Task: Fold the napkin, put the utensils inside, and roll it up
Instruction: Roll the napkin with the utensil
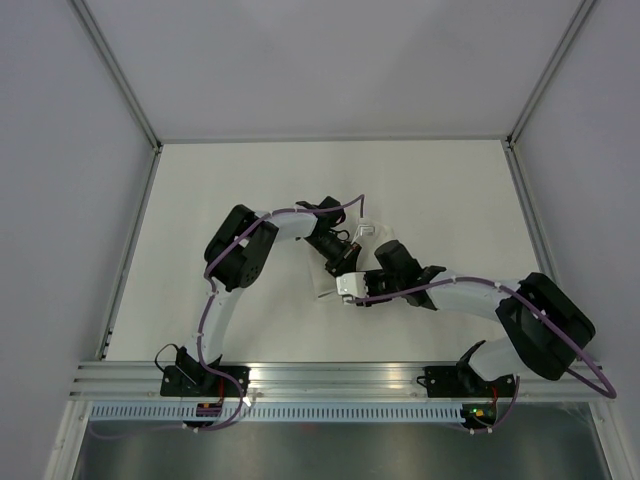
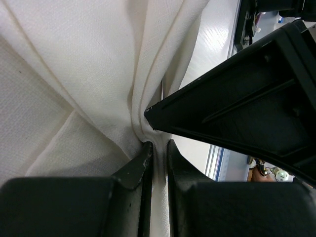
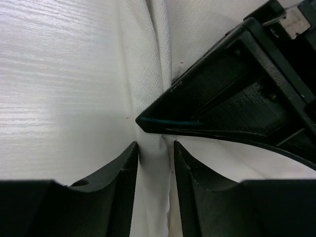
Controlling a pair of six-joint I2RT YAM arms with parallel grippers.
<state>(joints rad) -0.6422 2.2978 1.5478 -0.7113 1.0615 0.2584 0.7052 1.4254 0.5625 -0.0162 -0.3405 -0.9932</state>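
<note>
Limp, light napkin (image 2: pixel 74 74), best held by its fold: left gripper (image 2: pixel 159 150) pinches it; right gripper (image 3: pixel 155 148) straddles it, clamping unclear

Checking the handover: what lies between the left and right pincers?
Only a bunched fold of napkin, pinched in the left pincer, reaching the right pincer; left wrist view.

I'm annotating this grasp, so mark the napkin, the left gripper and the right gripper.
napkin (image 2: pixel 74 74): left wrist view, on the flat cloth left of the gathered fold.
left gripper (image 2: pixel 159 148): left wrist view, midway between its fingertips.
right gripper (image 3: pixel 155 147): right wrist view, midway between its fingertips.
</note>
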